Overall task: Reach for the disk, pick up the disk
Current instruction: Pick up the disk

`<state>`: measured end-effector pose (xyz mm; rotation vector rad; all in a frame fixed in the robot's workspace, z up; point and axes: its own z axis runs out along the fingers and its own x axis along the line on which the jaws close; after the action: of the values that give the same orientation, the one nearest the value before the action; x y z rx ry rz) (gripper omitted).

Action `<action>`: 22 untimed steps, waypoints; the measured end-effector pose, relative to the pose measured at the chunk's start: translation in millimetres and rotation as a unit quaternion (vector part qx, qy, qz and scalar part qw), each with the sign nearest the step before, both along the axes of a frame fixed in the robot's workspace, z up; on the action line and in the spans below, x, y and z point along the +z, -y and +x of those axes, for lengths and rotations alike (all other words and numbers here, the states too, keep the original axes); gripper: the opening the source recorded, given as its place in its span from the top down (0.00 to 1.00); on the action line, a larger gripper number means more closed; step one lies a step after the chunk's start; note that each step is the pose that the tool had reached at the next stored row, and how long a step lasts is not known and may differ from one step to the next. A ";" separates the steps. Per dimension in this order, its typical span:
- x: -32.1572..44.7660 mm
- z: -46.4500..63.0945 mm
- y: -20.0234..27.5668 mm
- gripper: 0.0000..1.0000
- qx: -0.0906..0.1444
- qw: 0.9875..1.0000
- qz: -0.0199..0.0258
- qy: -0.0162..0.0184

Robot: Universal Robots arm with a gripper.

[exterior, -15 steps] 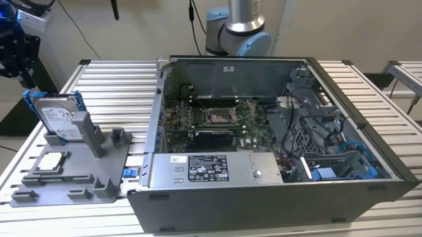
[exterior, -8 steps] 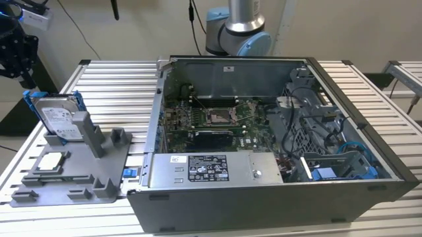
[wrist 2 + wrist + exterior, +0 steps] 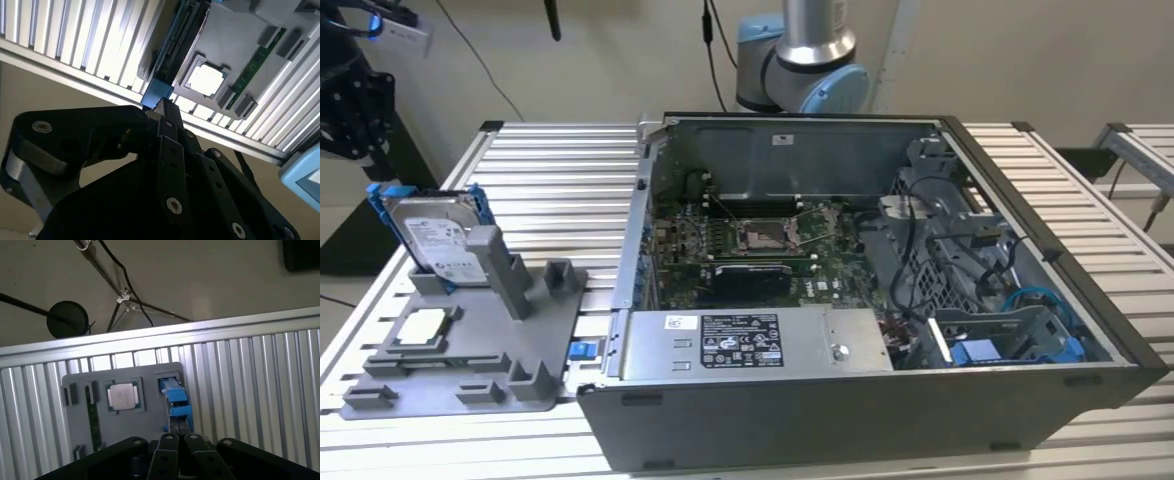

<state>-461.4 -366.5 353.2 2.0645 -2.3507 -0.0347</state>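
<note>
**Inspector:** Position of the flat silver-grey metal disk (image 3: 434, 240) in its bright blue plastic bracket?

**Assistant:** Standing on edge in a slot of the moulded grey plastic fixture tray (image 3: 520, 340), at the tray's far end in the exterior view. The tray lies on the ribbed aluminium table (image 3: 547, 170), to the exterior view's left of the open dark grey computer case (image 3: 854, 410). A small square silver chip (image 3: 424, 325) lies flat in the same tray, near the disk.

**Inspector:** And the black gripper (image 3: 164, 109) (image 3: 178, 436)?

**Assistant:** In both wrist views its tips point toward the blue bracket end of the disk (image 3: 175, 399). The jaws are drawn together with nothing between them. Whether the gripper touches the bracket, I cannot tell. The disk sits in its slot, not lifted
</note>
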 end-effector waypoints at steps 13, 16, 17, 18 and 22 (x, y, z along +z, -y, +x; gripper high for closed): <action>-0.5 4.2 0.0 1.00 0.012 1.000 0.000 0.000; -0.5 4.2 0.0 0.00 0.012 1.000 0.000 0.000; -0.5 4.2 0.0 0.00 0.012 1.000 0.000 0.000; -0.5 4.2 0.0 0.00 0.012 1.000 0.000 0.000; -0.6 4.2 0.0 0.00 0.013 1.000 0.000 0.000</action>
<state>-457.2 -366.5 352.7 2.0935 -2.3244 -0.0345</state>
